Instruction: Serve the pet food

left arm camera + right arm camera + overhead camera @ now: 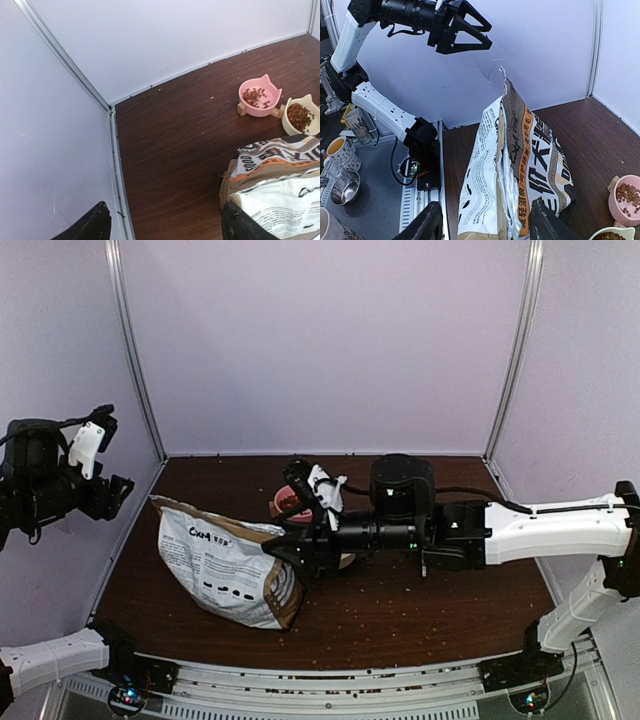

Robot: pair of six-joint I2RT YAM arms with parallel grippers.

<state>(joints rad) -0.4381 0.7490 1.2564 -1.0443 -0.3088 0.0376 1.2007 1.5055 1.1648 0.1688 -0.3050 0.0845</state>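
Observation:
The pet food shows as brown kibble in a pink bowl (259, 96) and a cream bowl (300, 117) at the back of the table. The printed bag (225, 562) lies at the left, its torn top toward the right arm. My right gripper (487, 227) is open and straddles the bag's top (520, 165). Its left finger (422, 226) stands clear of the bag. My left gripper (115, 477) is open and empty, raised off to the far left by the wall, with the bag beside its right finger (240, 227).
Loose kibble (400, 612) is scattered over the dark wooden table in front of the right arm. White walls with metal posts (65, 60) close in the left and back. Mugs and a metal bowl (345, 187) sit off the table.

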